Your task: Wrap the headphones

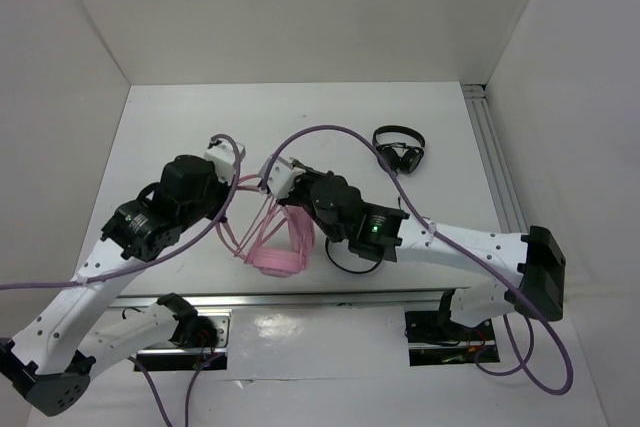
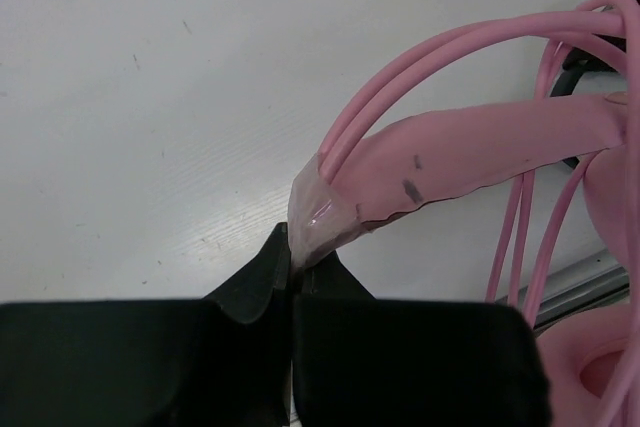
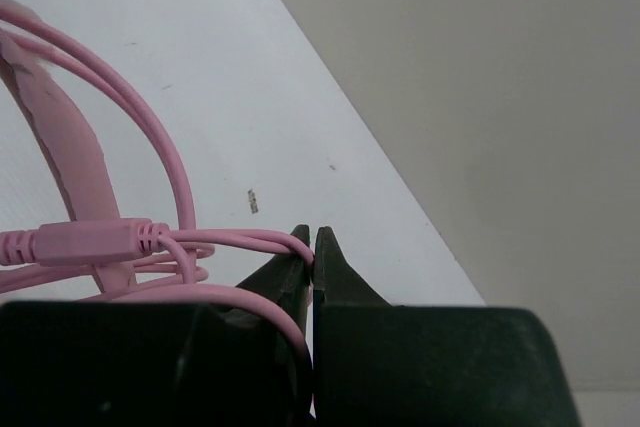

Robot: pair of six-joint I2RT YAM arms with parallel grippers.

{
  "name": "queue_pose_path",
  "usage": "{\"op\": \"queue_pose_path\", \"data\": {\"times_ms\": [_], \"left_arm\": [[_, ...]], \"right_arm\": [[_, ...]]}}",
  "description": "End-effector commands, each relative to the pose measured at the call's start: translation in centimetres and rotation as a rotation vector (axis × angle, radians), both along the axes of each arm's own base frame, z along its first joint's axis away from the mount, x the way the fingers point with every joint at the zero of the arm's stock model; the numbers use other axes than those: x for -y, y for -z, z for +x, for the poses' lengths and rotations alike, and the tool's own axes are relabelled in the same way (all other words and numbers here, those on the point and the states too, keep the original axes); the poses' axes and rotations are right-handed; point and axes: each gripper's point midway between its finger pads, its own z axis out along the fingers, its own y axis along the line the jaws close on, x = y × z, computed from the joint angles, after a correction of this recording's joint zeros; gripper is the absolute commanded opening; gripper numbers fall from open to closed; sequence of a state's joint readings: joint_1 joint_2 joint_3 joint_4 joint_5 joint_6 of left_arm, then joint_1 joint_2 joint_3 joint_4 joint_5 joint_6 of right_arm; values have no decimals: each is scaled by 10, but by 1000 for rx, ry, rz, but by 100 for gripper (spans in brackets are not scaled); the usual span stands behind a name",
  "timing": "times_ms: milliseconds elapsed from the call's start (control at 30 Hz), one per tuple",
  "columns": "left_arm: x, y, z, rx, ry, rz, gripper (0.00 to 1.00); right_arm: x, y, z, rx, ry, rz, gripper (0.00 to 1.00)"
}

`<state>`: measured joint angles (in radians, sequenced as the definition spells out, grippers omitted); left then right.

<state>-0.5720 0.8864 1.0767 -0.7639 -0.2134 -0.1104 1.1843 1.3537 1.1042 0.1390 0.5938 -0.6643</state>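
Note:
The pink headphones (image 1: 276,255) hang from my grippers over mid-table between the two arms, one round cup toward the near edge and the headband wires (image 1: 238,232) rising to the left. My left gripper (image 2: 292,259) is shut on the clear-wrapped tip (image 2: 320,215) of the padded headband (image 2: 480,147). Thin pink cable (image 2: 520,237) hangs in loops beside the pad. My right gripper (image 3: 314,253) is shut on a strand of that cable (image 3: 172,162), just past its ribbed plug sleeve (image 3: 90,242). From above, the left gripper (image 1: 237,169) and right gripper (image 1: 268,185) sit close together over the headphones.
A small black headset (image 1: 400,150) lies at the back right of the white table (image 1: 180,127). A metal rail (image 1: 496,172) runs along the right side, with enclosure walls all round. Purple arm cables (image 1: 330,131) arc above the table.

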Motion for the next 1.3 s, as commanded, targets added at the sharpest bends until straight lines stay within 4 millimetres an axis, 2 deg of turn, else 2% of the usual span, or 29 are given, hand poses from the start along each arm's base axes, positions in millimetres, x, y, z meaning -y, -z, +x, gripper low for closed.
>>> {"op": "queue_pose_path", "data": {"times_ms": [0, 33, 100, 133, 167, 233, 267, 300, 333, 400, 433, 467, 533, 567, 700, 767, 833, 867, 900, 967, 1000, 1133, 1167, 1200, 1233, 1267], "left_arm": [[-2, -32, -17, 38, 47, -35, 0], [-7, -34, -18, 39, 29, -22, 0], [-12, -50, -18, 70, 0, -30, 0], [-13, -53, -15, 75, -7, -28, 0], [-14, -57, -16, 74, -8, -35, 0], [-7, -67, -15, 68, 17, -62, 0], [-7, -71, -15, 75, 20, -74, 0], [-8, -71, -14, 66, 22, -70, 0], [-2, -77, -16, 68, 54, -95, 0], [-4, -79, -13, 67, 40, -102, 0], [0, -80, -12, 61, 52, -108, 0], [-2, -78, -9, 54, 40, -104, 0], [-4, -89, -6, 81, 21, -128, 0], [-9, -87, -2, 77, -8, -115, 0], [-23, -110, 9, 134, -95, -157, 0], [-23, -123, 13, 156, -101, -190, 0], [-28, -136, 15, 184, -134, -228, 0], [-25, -144, 18, 199, -125, -240, 0], [-27, -146, 22, 197, -145, -247, 0], [-24, -152, 25, 197, -146, -273, 0], [-25, -158, 26, 219, -153, -277, 0], [-19, -168, 31, 229, -167, -342, 0], [-17, -163, 33, 215, -178, -358, 0], [-17, -163, 36, 223, -190, -368, 0], [-18, -153, 38, 208, -207, -366, 0], [-19, -148, 41, 200, -224, -367, 0]], "right_arm": [[16, -34, 22, -1, 89, 131, 5], [16, -24, 24, -17, 77, 125, 7], [27, -23, 30, -40, 85, 176, 15], [25, -22, 30, -51, 58, 197, 18], [26, -10, 32, -81, 59, 217, 32], [34, -12, 37, -91, 44, 266, 40], [36, 2, 39, -127, 45, 273, 44], [42, 7, 46, -141, 58, 281, 54], [44, 5, 47, -145, 51, 303, 58], [50, 15, 54, -178, 55, 328, 65], [49, 16, 55, -189, 35, 336, 67], [51, 22, 56, -204, 40, 338, 69], [59, 28, 63, -221, 62, 362, 75], [61, 36, 64, -237, 63, 359, 75], [71, 51, 70, -288, 80, 403, 82], [76, 64, 72, -315, 96, 402, 86], [78, 68, 66, -326, 85, 428, 87], [78, 61, 63, -311, 68, 446, 89], [83, 65, 62, -317, 78, 458, 89], [88, 58, 62, -312, 82, 497, 92], [91, 56, 58, -306, 80, 504, 100], [98, 55, 48, -329, 70, 555, 100], [101, 55, 46, -336, 80, 568, 100], [105, 46, 40, -324, 72, 599, 100], [106, 47, 35, -333, 58, 611, 100], [107, 40, 32, -336, 53, 652, 99]]}}
